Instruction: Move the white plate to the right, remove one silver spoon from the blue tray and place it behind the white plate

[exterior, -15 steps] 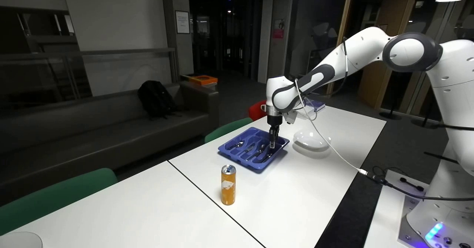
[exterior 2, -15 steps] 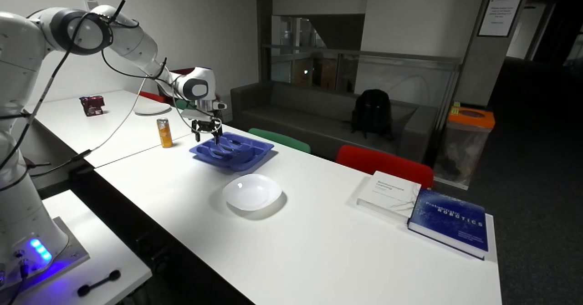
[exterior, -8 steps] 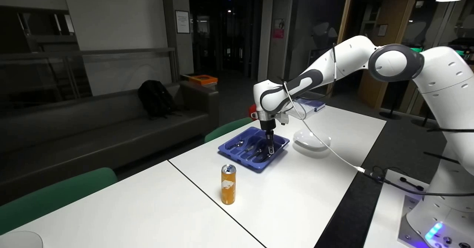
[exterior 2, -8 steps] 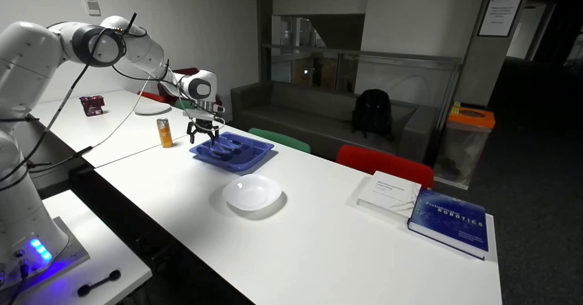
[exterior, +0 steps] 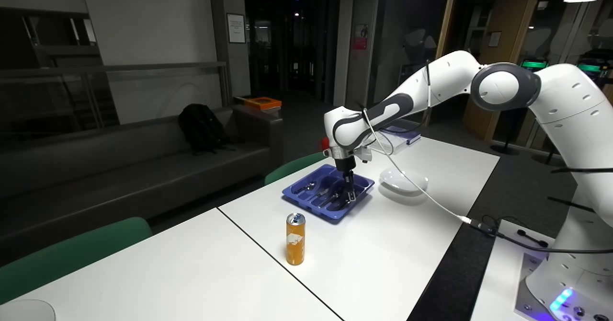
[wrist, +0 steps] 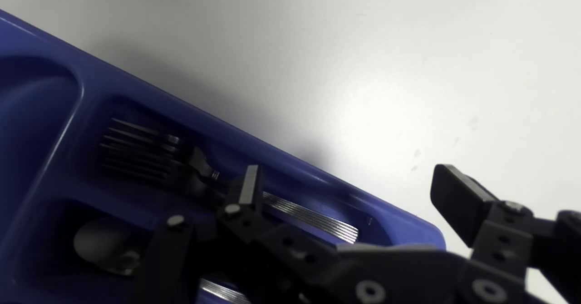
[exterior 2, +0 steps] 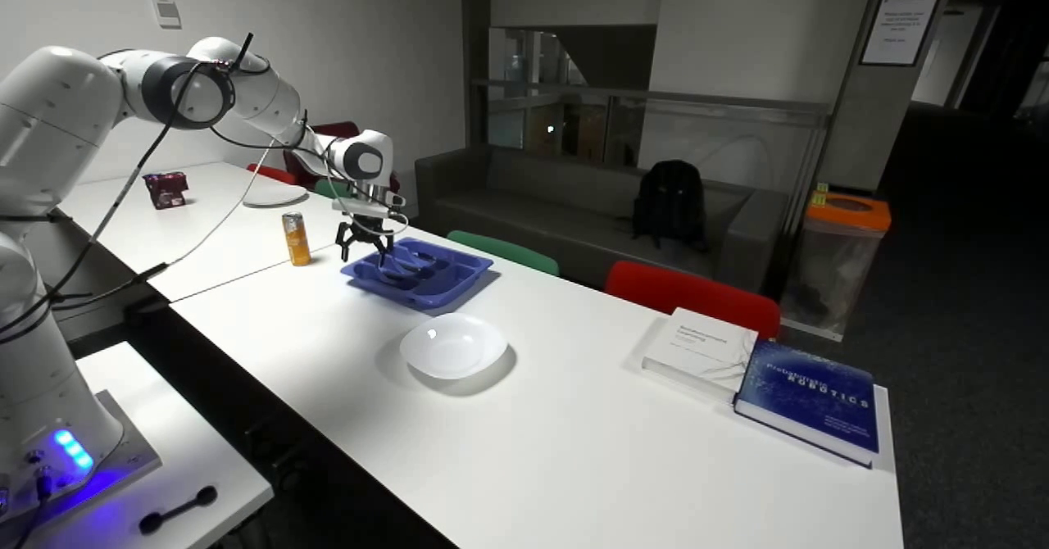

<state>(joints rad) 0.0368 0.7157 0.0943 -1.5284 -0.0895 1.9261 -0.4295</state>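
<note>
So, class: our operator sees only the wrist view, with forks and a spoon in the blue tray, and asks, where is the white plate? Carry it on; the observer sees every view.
Observer: In both exterior views, the white plate rests on the table, beside the blue tray.
Operator: Any can or bottle standing about?
Observer: Yes, an orange can stands upright near the dark seam in the table.
Operator: And what lies on the table beyond the plate?
Observer: A white book and a blue book, side by side near the table's end.
</note>
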